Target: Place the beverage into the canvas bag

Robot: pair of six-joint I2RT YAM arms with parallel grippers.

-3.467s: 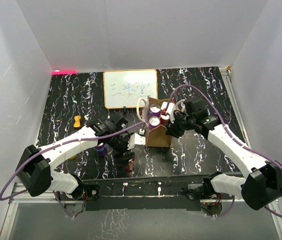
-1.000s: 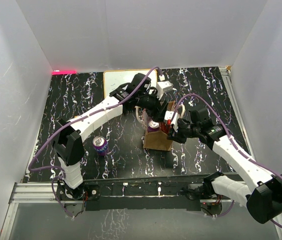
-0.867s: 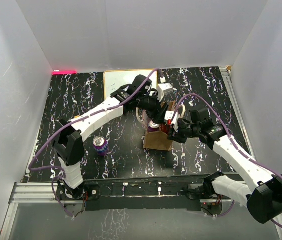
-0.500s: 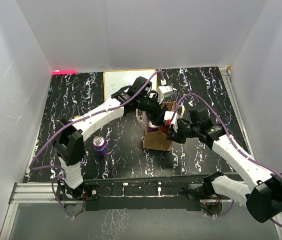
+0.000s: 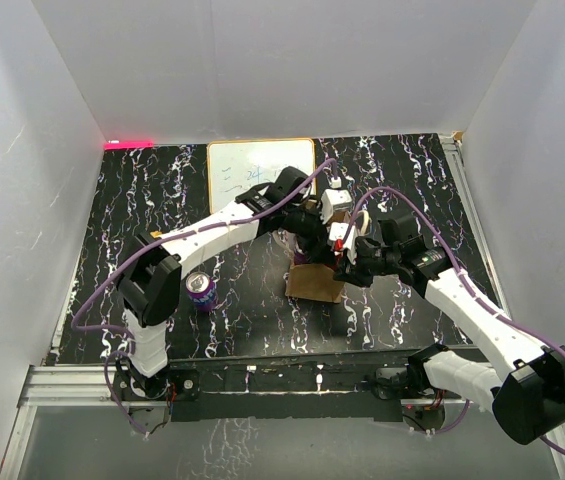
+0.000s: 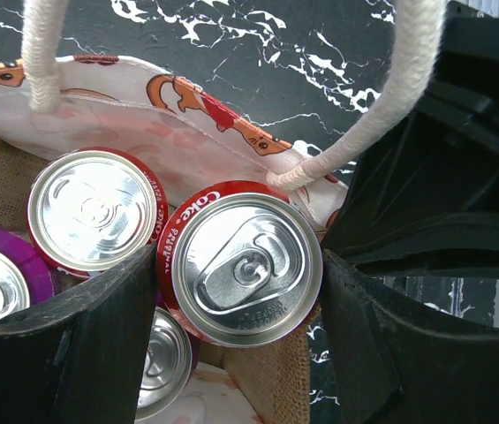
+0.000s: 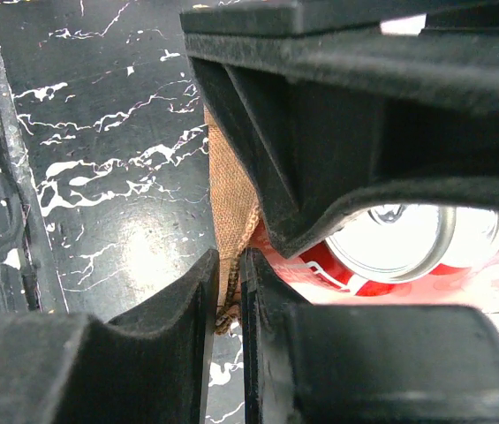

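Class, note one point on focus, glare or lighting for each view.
Top external: even light, bright white walls, red glow at the table's far left edge. Left wrist: the red cola can lid is sharp with bright glints; the black fingers beside it show little detail. Right wrist: close fingers blur; hazy glare on the table beside the canvas bag.

Counter: black, veined white | whiteboard flat at far edge | canvas bag upright mid-counter | purple can standing to its left
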